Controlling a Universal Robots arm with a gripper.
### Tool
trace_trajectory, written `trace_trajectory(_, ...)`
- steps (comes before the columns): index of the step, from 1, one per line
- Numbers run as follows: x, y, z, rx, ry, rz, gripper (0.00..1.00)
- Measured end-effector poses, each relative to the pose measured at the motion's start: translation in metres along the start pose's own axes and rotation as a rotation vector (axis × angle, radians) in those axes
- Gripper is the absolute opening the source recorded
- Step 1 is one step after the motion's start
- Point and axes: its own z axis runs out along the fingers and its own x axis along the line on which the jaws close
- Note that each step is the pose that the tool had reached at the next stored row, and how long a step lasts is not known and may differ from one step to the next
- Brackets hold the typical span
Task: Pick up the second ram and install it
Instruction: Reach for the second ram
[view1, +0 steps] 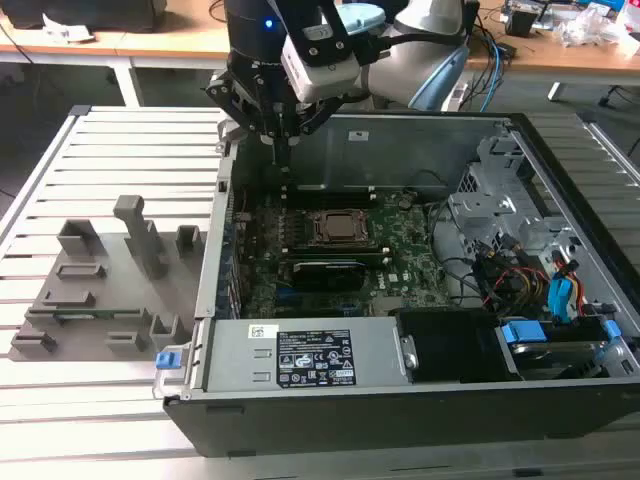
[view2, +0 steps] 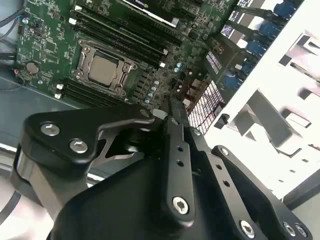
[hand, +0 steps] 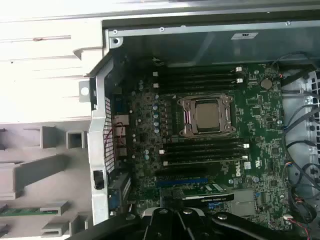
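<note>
Slatted white table (view1: 130, 150) under open computer case (view1: 400, 140) | gripper (view1: 283, 158) above case's corner, closed tight, holding nothing | second ram (hand: 20, 211) lying in grey holder (view1: 100, 290) beside case

Noted a pale, slatted metal worktop (view1: 130, 150) spanning the exterior view, caught again in the first wrist view (hand: 45, 50). Found two loads resting directly on its slats. Made out a grey holder tray (view1: 110, 285) (hand: 30, 170) with upright blocks at the left of the frame, set just beside an open computer case (view1: 400, 420) (hand: 97, 140) spread over the centre and right. Spotted the second ram (view1: 85, 315) (hand: 20, 211), a thin green stick, lying flat in a slot toward the tray's lower left.
</note>
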Motion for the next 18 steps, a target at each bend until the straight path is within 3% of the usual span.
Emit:
trace_trajectory(3, 0.0142, -0.0011, -0.0003, 0.0000, -0.0002, 0.000, 0.10)
trace_trajectory(10, 0.0237, -0.0018, -0.0006, 0.0000, -0.0001, 0.000, 0.10)
trace_trajectory(18, 0.0393, -0.0029, -0.0010, 0.0000, -0.0001, 0.000, 0.10)
